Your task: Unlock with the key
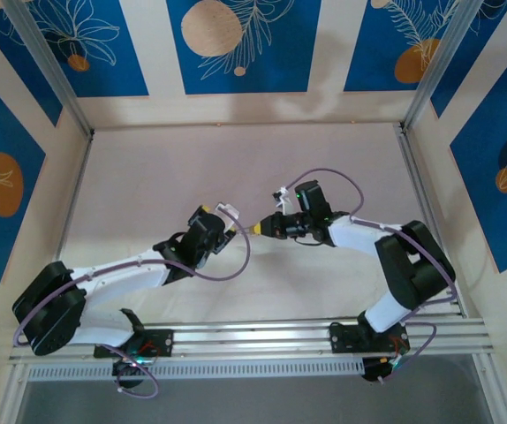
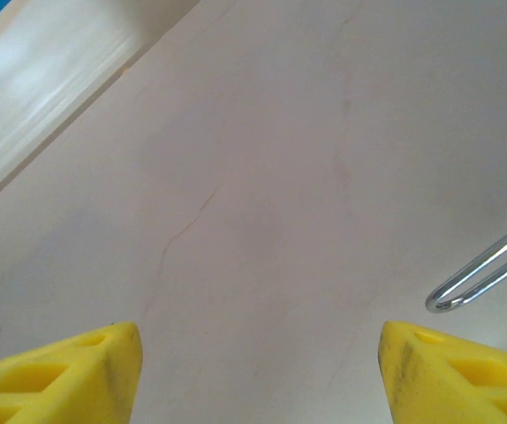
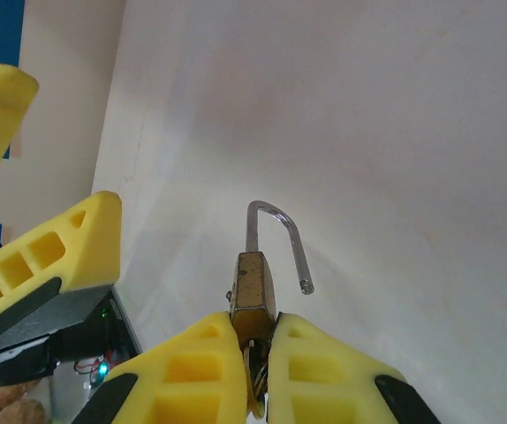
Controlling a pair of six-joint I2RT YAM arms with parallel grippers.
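At lower centre of the right wrist view, the right gripper [image 3: 253,344] clamps the padlock [image 3: 254,283], whose shackle [image 3: 280,225] stands sprung open, so it seems unlocked. The key [image 3: 255,375] appears lodged beneath it, between the fingers. The left gripper [image 2: 258,371] gapes empty.

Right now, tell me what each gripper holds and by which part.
The right gripper clamps the padlock by the lower end of its brass body. The left gripper is open, holding nothing.
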